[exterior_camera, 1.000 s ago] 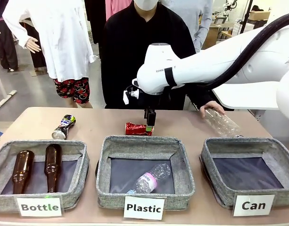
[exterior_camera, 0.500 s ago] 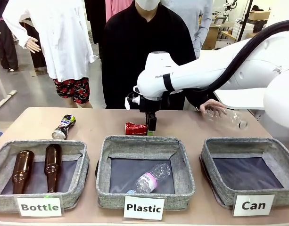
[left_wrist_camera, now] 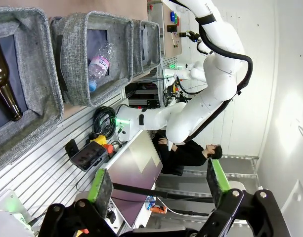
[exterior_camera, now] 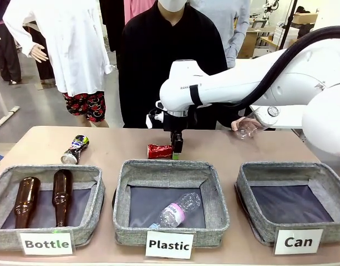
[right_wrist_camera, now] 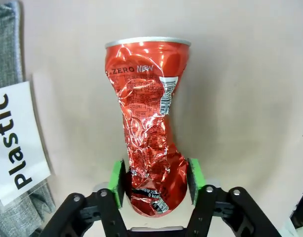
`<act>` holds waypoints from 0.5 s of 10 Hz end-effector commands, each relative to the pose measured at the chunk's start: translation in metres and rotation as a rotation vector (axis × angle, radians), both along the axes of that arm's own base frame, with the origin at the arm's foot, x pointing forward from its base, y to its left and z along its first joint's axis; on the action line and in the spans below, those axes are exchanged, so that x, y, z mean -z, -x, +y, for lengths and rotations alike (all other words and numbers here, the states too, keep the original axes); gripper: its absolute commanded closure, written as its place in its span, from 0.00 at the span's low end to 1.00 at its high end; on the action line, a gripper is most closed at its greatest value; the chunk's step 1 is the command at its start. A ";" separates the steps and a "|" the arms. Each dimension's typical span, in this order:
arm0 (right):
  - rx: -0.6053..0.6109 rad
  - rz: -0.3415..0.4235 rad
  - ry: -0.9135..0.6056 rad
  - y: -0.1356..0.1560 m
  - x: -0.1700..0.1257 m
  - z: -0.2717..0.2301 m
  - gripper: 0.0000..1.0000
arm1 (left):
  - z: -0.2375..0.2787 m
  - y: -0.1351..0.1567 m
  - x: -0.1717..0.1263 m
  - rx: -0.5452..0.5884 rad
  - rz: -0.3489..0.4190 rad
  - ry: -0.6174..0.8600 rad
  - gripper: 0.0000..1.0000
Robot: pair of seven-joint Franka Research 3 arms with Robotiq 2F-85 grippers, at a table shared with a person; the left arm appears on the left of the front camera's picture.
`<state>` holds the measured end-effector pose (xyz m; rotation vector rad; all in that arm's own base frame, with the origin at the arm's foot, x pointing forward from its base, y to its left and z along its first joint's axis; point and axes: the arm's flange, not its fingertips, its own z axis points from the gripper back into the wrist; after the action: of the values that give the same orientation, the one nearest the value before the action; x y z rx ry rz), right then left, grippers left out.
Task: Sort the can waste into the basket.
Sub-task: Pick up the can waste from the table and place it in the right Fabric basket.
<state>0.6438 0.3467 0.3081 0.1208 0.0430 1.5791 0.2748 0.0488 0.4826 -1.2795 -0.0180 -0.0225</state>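
With our right gripper [right_wrist_camera: 155,180] pinching the crushed red can [right_wrist_camera: 144,108] just behind the Plastic basket [exterior_camera: 170,166] and our left gripper [left_wrist_camera: 158,182] spread empty, we judged the grasp made and a lift across into the Can basket [exterior_camera: 292,169] due next.

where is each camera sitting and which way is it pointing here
Front view: fixed on the robot's side, facing across the table at the person; the right arm reaches in, right claw on the red can.
Left wrist view: rolled sideways beside the table's near edge, looking along the open left claw past the Plastic basket.
Right wrist view: looking down at the tabletop, its pads shut on the red can.
Shared: front and right wrist views both show that gripped can.
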 end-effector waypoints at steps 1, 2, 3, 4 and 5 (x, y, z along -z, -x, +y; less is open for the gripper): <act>-0.052 -0.005 -0.011 -0.004 -0.005 0.003 0.76 | 0.000 0.003 -0.002 0.000 0.010 0.007 0.00; -0.060 0.000 -0.031 0.001 -0.010 0.006 1.00 | 0.000 0.003 -0.002 0.000 0.010 0.007 0.00; -0.065 -0.012 -0.045 0.011 -0.023 0.011 1.00 | 0.000 0.003 -0.002 0.000 0.010 0.007 0.00; -0.075 -0.025 -0.060 0.024 -0.040 0.014 1.00 | 0.000 0.003 -0.002 0.000 0.010 0.007 0.00; -0.081 -0.051 -0.067 0.040 -0.063 0.018 1.00 | 0.000 0.003 -0.002 0.000 0.010 0.007 0.00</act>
<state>0.6261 0.3716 0.3495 0.1244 -0.0149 1.6379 0.2748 0.0488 0.4827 -1.2795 -0.0181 -0.0226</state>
